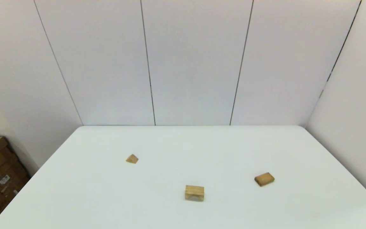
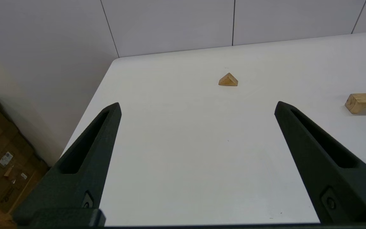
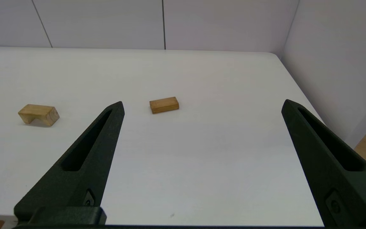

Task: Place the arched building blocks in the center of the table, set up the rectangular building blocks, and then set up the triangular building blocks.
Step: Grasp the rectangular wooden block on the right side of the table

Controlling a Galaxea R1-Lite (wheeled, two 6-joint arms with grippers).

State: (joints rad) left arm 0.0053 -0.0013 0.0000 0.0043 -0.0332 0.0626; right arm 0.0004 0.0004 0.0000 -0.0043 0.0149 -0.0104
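Nothing looks stacked yet (all three steps remain). Both arms hang back at the near edge of the desk (image 1: 75,197), the left gripper (image 2: 197,106) and right gripper (image 3: 202,105) with jaws spread wide and empty. Beyond the right jaws lies the rectangular block (image 3: 164,105), with the arched block (image 3: 38,114) off toward the left arm. Farther ahead of the left jaws sits the triangular block (image 2: 228,79).

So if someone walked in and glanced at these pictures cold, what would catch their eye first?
Three small wooden blocks scattered apart on the white table: the arched block nearest the robot near the middle, the flat rectangular block toward its right, the little triangular block farther back on its left. Next, each wrist view's black fingers, left gripper and right gripper, spread wide above the table, holding nothing.
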